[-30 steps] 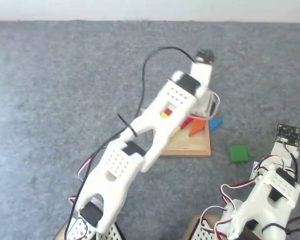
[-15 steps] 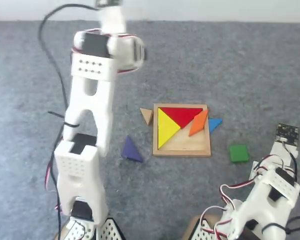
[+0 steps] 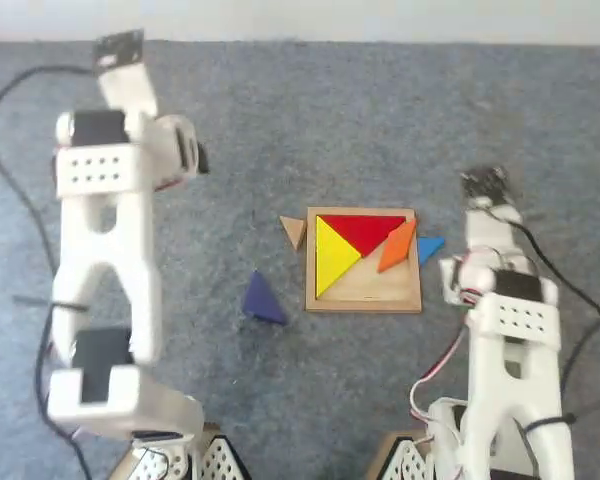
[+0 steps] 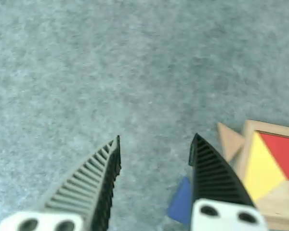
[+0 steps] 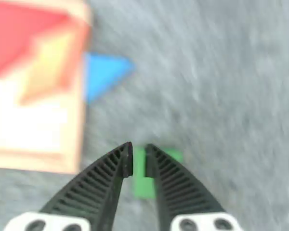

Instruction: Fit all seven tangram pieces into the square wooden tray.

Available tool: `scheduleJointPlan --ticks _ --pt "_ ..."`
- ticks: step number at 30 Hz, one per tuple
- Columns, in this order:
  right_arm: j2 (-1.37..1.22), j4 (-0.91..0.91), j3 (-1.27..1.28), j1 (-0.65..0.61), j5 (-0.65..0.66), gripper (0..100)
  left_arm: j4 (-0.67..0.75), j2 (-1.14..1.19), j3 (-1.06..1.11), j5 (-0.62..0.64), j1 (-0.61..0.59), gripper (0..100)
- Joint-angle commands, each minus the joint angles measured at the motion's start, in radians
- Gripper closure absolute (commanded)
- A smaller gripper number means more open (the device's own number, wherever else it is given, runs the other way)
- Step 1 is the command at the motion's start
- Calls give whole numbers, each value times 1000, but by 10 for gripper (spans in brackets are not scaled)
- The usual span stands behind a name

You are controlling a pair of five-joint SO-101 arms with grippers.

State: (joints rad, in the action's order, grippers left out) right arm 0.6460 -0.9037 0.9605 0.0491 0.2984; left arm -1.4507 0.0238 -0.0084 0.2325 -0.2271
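Since the earlier frame the left arm (image 3: pixel 100 230) has swung farther left, and the right arm (image 3: pixel 510 320) has stretched forward beside the tray (image 3: pixel 375 290). Left tool (image 4: pixel 157 139): jaws wide apart, empty, over the table (image 3: pixel 280 120). Right tool (image 5: pixel 137 147): jaws nearly together, with a narrow gap, above the green square (image 5: pixel 144 183). The tray holds the red triangle (image 3: pixel 360 230), yellow triangle (image 3: pixel 332 258) and orange piece (image 3: pixel 397 247). The blue triangle (image 3: pixel 430 247) and tan triangle (image 3: pixel 295 232) lie just beside opposite edges of the tray. The purple triangle (image 3: pixel 263 298) lies apart.

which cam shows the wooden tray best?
High view: the whole wooden tray, all four edges visible. Left wrist view catches one corner at the frame edge; right wrist view shows a blurred part beside the blue triangle.
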Motion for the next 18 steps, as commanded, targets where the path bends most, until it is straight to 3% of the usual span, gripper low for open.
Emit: scheduleJointPlan --ticks 1,4,9,18 --pt "13 22 -80 -133 -43 840 245 -157 334 -14 -74 776" --pt "13 67 -75 -163 -64 846 341 -238 458 -14 -117 776" --pt "-56 108 -78 -130 -107 972 422 -324 564 -15 -117 776" --pt "-435 209 -258 -110 -180 958 440 -328 581 -14 -117 776"
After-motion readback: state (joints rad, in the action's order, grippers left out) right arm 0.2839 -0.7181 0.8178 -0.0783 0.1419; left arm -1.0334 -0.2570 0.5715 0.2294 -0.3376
